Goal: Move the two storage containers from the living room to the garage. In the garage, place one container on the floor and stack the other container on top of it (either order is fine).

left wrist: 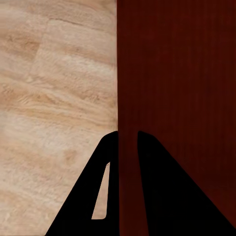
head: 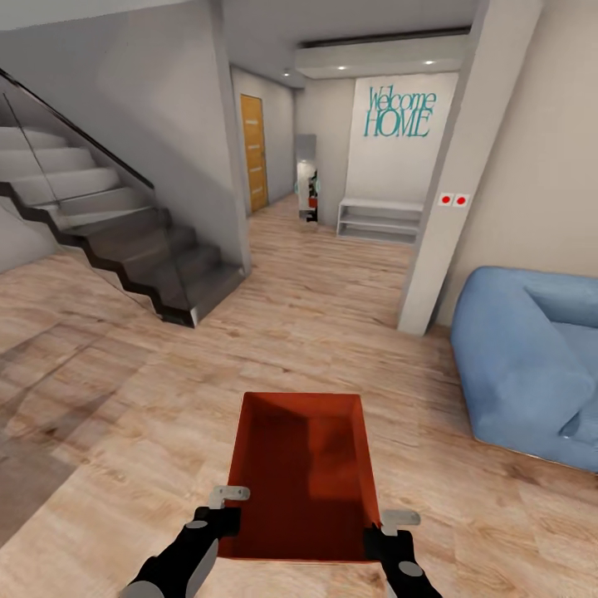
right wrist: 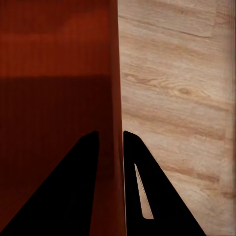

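Orange-red plastic marks the bin (head: 303,473) we carry, held level in front of the trunk over the wood floor (head: 124,415), open top up. The left gripper (head: 223,513) pinches the bin's left wall near the near corner; the right gripper (head: 390,531) pinches the right wall opposite. In each wrist view one finger sits inside the wall and one outside, closed narrow on the thin plastic — left (left wrist: 127,142), right (right wrist: 110,142).

We judge the step in hand to be transport: we stand in the living room, sofa (head: 531,357) to the right, stairs (head: 108,232) to the left, a hallway with a wooden door (head: 254,149) ahead. To do it well, we keep both arms at equal height and fixed spacing so the walls neither flex nor slip, drive the base smoothly, and steer wide of the pillar (head: 453,208) and the stair foot.

The bin's near edge is visible between the arms. The bin's underside is hidden — we cannot confirm clearance beneath it. The mirror (head: 306,178) down the hall is too small to read.
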